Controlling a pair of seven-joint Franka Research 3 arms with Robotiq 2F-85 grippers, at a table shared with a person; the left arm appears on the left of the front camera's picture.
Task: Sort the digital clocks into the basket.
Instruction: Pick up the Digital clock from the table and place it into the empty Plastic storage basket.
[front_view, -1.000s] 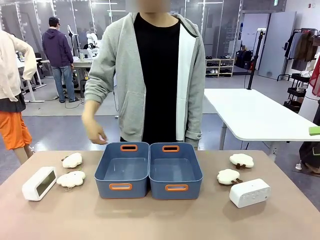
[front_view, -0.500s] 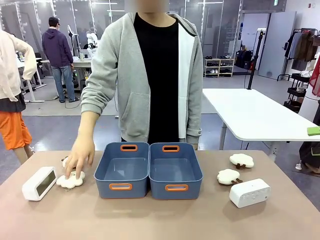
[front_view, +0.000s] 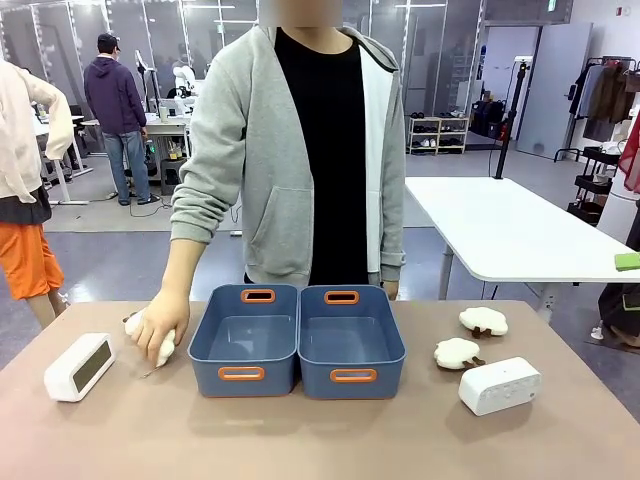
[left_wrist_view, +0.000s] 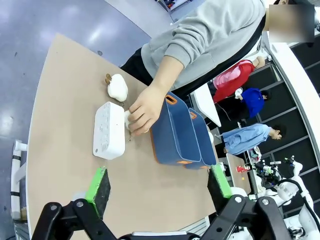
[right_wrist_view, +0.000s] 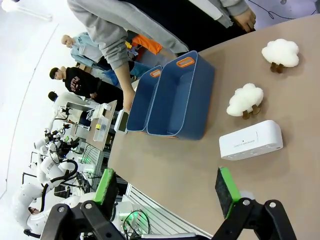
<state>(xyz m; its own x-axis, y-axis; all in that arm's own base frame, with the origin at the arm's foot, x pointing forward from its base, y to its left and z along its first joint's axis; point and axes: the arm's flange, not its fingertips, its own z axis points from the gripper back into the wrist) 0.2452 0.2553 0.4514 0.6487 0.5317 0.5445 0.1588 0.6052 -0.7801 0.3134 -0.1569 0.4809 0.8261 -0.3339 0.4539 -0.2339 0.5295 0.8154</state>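
Lower left of the front view: grey-screen clock (front_view: 78, 366) on the worktop (front_view: 320, 440), outside the baskets. Just right of it, the person's hand (front_view: 160, 322) grips a plush toy (front_view: 166, 349). Centre: left basket (front_view: 208, 362) and right basket (front_view: 388, 366), side by side and touching. Right: two plush toys (front_view: 483, 320) (front_view: 457, 352), then the dotted clock (front_view: 499, 385) at lower right, on the worktop. Left robot hand (left_wrist_view: 159, 185): fingers apart, holding nothing. Right robot hand (right_wrist_view: 166, 190): likewise apart.

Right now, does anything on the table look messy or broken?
Nothing is spilled or broken. The only unusual thing is the person's hand closed over a plush sheep beside the left blue tub. It and the right tub are empty; the grey-screen clock and the dotted clock sit on the table outside them.
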